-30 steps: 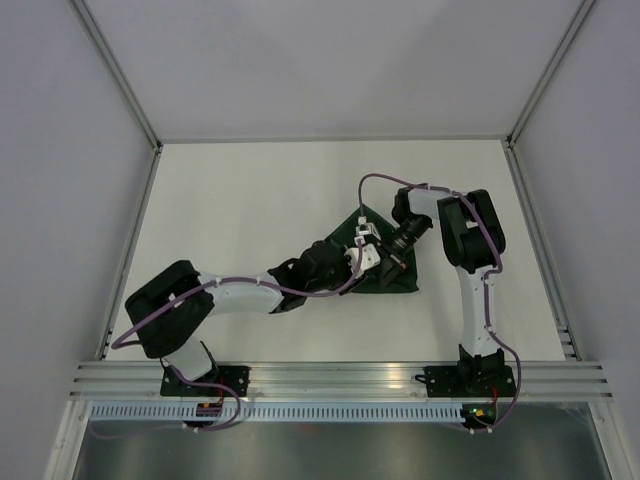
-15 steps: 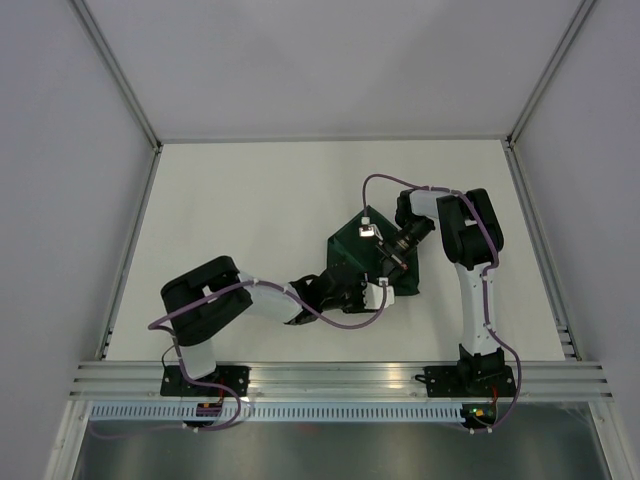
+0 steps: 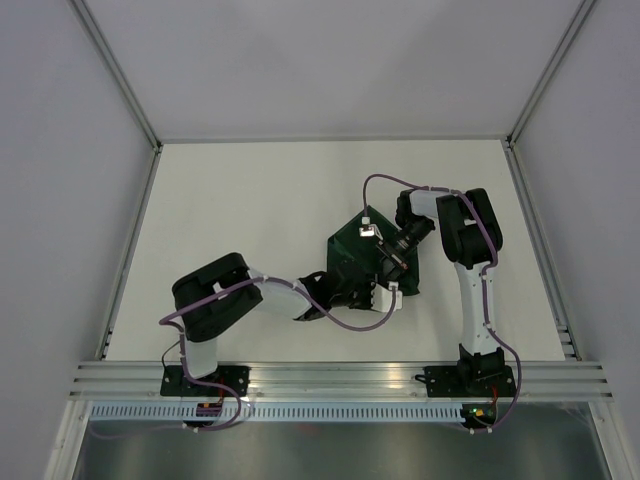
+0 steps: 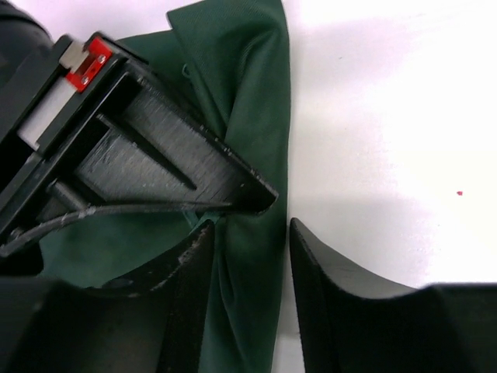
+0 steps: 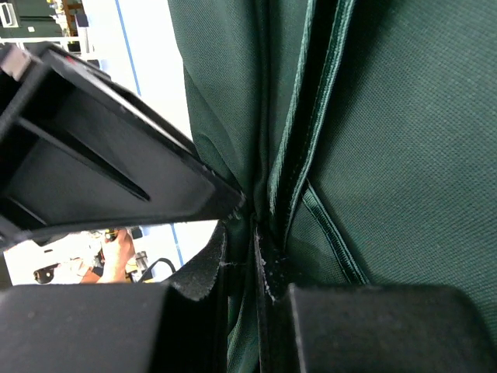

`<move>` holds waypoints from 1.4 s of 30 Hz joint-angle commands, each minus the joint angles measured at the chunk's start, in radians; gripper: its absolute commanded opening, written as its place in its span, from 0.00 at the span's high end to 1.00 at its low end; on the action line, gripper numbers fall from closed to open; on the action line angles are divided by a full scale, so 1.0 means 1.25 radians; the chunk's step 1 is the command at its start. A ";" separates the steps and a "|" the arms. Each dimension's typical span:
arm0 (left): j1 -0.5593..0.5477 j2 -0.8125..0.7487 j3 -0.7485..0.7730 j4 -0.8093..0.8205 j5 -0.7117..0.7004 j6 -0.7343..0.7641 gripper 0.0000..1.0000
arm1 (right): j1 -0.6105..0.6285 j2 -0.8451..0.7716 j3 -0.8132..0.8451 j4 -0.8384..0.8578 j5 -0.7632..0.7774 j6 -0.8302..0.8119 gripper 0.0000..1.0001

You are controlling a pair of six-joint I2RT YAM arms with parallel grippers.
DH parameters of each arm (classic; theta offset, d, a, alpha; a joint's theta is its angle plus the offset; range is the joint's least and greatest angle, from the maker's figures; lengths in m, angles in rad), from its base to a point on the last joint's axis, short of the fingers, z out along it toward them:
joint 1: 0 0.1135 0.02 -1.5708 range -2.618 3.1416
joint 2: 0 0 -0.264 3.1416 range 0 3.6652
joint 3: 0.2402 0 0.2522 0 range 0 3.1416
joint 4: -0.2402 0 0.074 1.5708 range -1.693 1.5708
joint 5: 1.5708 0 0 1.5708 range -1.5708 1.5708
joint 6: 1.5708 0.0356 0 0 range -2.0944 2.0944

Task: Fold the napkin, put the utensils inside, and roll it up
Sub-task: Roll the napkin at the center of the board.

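Observation:
The dark green napkin [image 3: 352, 250] lies creased and bunched on the white table, right of centre. My right gripper [image 3: 388, 270] is shut on a bunched fold of the napkin [image 5: 404, 116], which is pinched between its fingers [image 5: 248, 225]. My left gripper [image 3: 392, 292] sits at the napkin's near right edge. It is open, with a folded strip of the napkin [image 4: 248, 116] lying between its jaws [image 4: 248, 233] and a sliver of white table beside the right finger. The two grippers' tips almost touch. The utensils are out of view.
The white table [image 3: 250, 200] is bounded by grey walls with metal rails at the left, right and back. An aluminium rail [image 3: 340, 378] carrying both arm bases runs along the near edge. The left arm's forearm lies low across the table in front of the napkin.
My left gripper has come down and shifted a little to the right and towards the near side, and the left elbow swung right. More of the napkin's left part now shows. The right gripper has hardly moved.

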 commanded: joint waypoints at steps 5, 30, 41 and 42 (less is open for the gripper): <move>0.002 0.056 0.045 -0.115 0.063 -0.003 0.57 | -0.003 0.043 0.006 0.137 0.101 -0.047 1.00; 0.102 0.090 0.130 -0.264 0.366 -0.231 0.98 | -0.035 -0.113 -0.015 0.156 0.037 -0.039 0.67; 0.181 0.117 0.142 -0.244 0.526 -0.382 0.98 | -0.144 -0.343 -0.094 0.305 -0.047 0.039 0.53; 0.188 0.129 0.142 -0.239 0.541 -0.411 0.98 | -0.152 -0.362 -0.110 0.315 -0.050 0.033 0.53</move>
